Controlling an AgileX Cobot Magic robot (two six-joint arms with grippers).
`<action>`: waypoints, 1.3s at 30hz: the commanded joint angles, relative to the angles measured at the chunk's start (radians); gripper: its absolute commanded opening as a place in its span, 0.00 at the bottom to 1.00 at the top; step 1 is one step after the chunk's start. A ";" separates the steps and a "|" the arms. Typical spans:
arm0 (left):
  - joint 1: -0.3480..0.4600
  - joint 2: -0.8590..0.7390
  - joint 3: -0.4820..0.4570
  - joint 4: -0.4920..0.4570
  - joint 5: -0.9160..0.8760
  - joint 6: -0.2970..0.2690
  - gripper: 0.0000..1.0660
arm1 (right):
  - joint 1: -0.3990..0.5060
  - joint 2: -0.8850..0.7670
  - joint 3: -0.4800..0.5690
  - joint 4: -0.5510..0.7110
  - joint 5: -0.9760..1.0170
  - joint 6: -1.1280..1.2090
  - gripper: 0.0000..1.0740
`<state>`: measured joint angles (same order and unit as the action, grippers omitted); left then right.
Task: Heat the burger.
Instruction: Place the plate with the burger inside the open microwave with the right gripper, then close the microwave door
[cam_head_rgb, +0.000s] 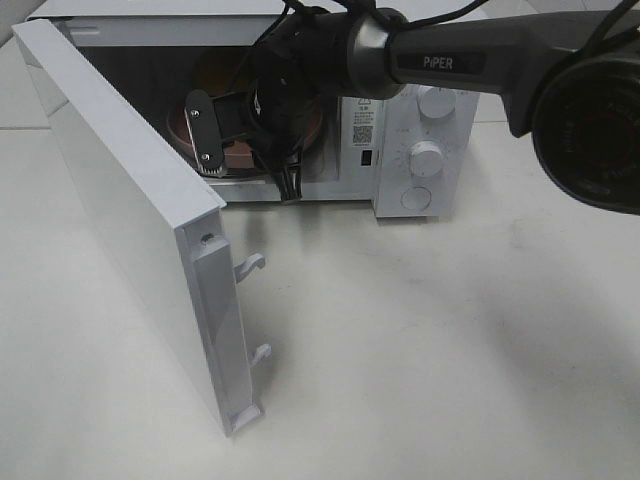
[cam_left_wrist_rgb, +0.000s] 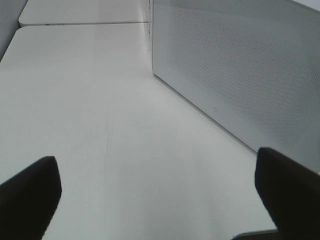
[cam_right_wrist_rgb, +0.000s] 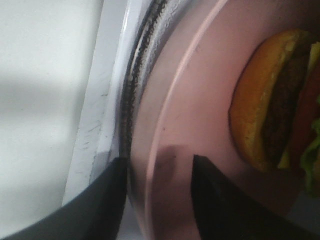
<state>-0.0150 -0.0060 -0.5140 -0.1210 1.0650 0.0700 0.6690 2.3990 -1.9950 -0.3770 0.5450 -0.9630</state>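
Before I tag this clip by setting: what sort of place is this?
Probably a lab bench staged as a kitchen: a white microwave, door open, on a plain white table, with the burger on a pink plate inside.

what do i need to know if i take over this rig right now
Left gripper: open, empty, over the table.
Right gripper: inside the microwave, jaws apart astride the pink plate's rim.
Burger: on that plate, on the glass turntable.
Done: it is loaded; the door stands open.
Left: withdraw the right arm, shut the door, start heating.
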 joint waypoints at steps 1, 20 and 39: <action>0.000 -0.004 0.000 -0.005 0.001 -0.004 0.92 | -0.003 -0.021 0.017 0.005 -0.026 0.014 0.52; 0.000 -0.004 0.000 -0.005 0.001 -0.004 0.92 | -0.002 -0.261 0.437 0.038 -0.276 -0.035 0.58; 0.000 -0.004 0.000 -0.005 0.001 -0.004 0.92 | -0.031 -0.473 0.722 0.046 -0.346 -0.028 0.70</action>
<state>-0.0150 -0.0060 -0.5140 -0.1210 1.0650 0.0700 0.6400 1.9440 -1.2800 -0.3330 0.2030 -0.9920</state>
